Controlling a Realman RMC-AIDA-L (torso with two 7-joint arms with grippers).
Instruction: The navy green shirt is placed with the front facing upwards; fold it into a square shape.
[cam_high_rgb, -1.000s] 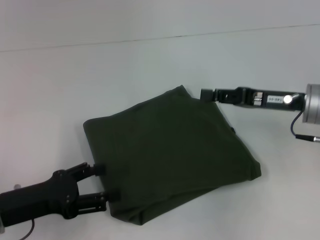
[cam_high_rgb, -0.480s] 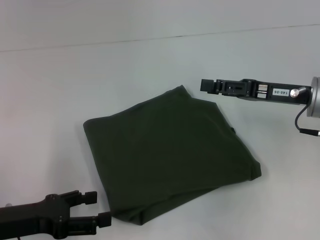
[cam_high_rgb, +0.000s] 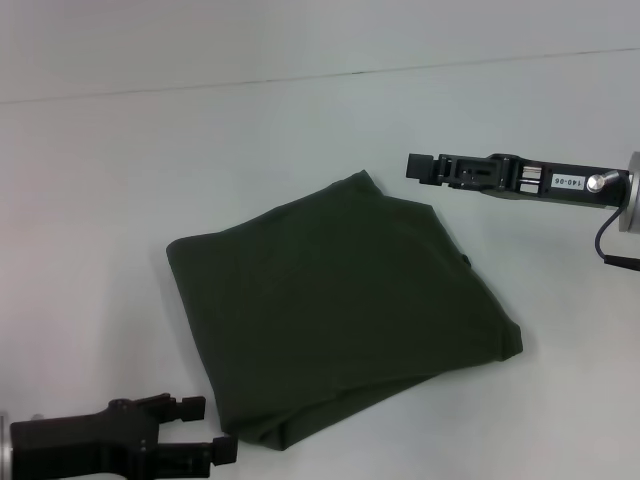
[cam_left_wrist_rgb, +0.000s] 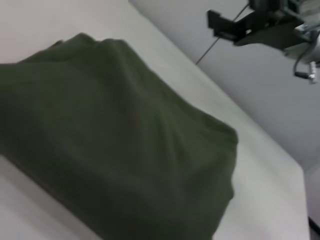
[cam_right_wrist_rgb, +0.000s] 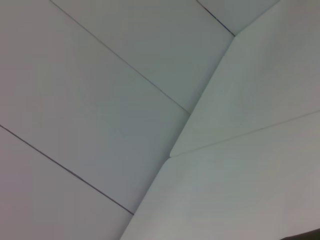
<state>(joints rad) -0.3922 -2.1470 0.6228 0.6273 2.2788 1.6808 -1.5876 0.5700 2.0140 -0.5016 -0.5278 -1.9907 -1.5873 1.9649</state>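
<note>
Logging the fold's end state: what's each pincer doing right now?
Left pincer: open, empty, just off the navy green shirt at its near corner.
Right pincer: empty, clear of the shirt.

Folded shirt (cam_high_rgb: 340, 310) on table (cam_high_rgb: 100, 200), both grippers off it.

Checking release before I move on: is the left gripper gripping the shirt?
No: the left gripper sits open beside the folded shirt, clear of its edge.
</note>
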